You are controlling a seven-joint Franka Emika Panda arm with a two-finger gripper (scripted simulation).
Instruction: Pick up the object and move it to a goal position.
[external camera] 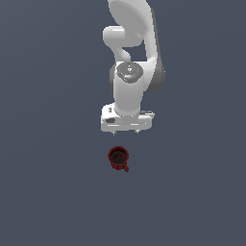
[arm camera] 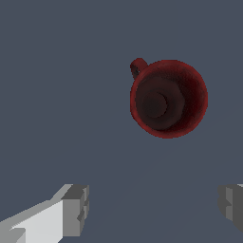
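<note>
Dark red and faceted, the small loop-handled mug [external camera: 118,158] [arm camera: 168,98] is seen upright on the grey floor [external camera: 48,192], apparently untouched; the white gripper [external camera: 126,130] [arm camera: 154,204] is held above it, jaws wide apart.

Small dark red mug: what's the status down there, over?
Pincer open, empty, above the floor. Small dark red mug upright, untouched, handle clear. Nothing in the way.

A plain slate-grey floor [external camera: 48,192] fills both views edge to edge (flat, evenly lit, unmarked), with no visible edge, corner or seam.
</note>
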